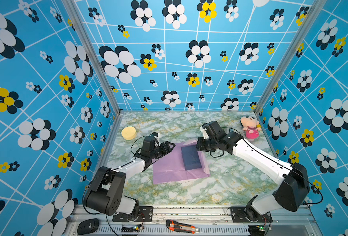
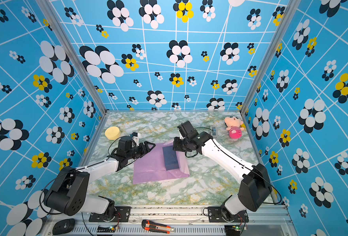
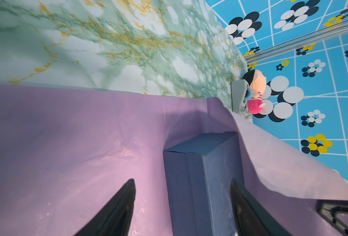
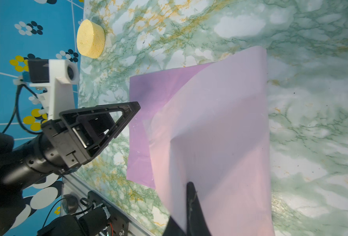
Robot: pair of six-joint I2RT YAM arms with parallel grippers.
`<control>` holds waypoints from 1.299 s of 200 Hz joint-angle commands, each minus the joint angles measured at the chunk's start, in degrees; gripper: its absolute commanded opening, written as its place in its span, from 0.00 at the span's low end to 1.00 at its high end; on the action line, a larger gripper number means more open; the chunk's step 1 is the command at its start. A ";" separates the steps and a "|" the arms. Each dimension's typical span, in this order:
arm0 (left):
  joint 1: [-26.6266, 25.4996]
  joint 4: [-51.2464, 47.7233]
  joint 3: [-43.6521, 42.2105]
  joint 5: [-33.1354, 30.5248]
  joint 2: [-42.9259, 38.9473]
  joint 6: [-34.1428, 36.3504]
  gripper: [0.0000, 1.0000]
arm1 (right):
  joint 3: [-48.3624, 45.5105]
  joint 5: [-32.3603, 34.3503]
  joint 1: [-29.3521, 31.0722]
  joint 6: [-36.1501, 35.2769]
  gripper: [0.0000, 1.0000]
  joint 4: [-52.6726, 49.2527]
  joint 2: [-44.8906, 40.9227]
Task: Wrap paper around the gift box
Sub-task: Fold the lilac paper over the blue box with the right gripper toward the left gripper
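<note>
- gift box [image 1: 191, 158] lies flat on the paper [image 1: 169, 171], toward the sheet's right side, mid-table; same in both top views [image 2: 170, 158]
- paper is spread lilac side up on the marbled table [image 1: 189, 194]; most of the sheet lies to the left of the box and in front of it
- the strip of paper right of the box is lifted, pale pink underside showing
- right gripper [image 1: 198, 145] is at the far right corner of the paper, just beside the box's far end
- right wrist view: right gripper [image 4: 189, 188] has its fingers [image 4: 191, 204] pressed together on the raised paper [image 4: 220, 122], pink side facing the camera
- left gripper [image 1: 170, 146] hovers over the far left part of the paper, clear of the box
- left wrist view: left gripper [image 3: 182, 180] has its fingers [image 3: 118, 208] spread wide, nothing pinched; box [image 3: 199, 163] is ahead of them, with paper [image 3: 77, 132] rising behind it
- left gripper is also seen side-on in the right wrist view [image 4: 128, 110], tip at the paper's edge; whether it touches, can't tell
- yellow sponge [image 1: 128, 132] at far left of the table, well apart from the paper
- plush doll [image 1: 250, 127] in the far right corner
- utility knife [image 1: 181, 225] on the front rail, off the table
</note>
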 commanded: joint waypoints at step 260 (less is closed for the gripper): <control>-8.61 10.49 1.23 1.10 9.83 -0.83 0.70 | -4.76 -1.91 7.75 8.19 0.39 12.19 11.97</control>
